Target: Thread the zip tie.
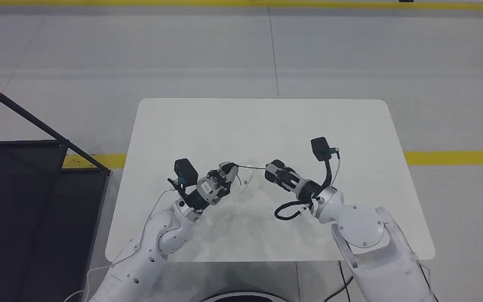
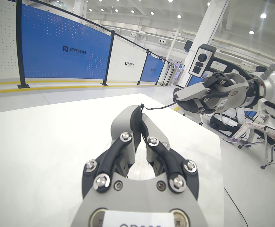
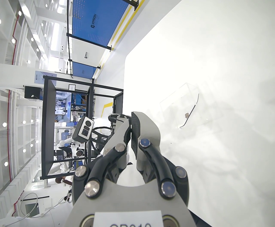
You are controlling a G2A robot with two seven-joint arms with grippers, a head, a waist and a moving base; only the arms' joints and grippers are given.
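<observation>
Black plastic zip tie point(image 2: 159, 107) stretches above your white table point(image 1: 302, 128), near its middle. Your left gripper point(image 2: 140, 110) is clamped on its head end, and your right gripper point(image 2: 175, 99), just to the right, pinches the tail.

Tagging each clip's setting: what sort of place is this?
Likely a factory hall or robot test floor: a white table on grey flooring with a yellow line, blue barrier panels, high ceiling lights.

Your top camera looks down on the whole table point(image 1: 264, 128) from above. Each wrist camera sits close behind its own jaws, facing out along them; left wrist and top views share the right gripper point(image 2: 175, 100).
</observation>
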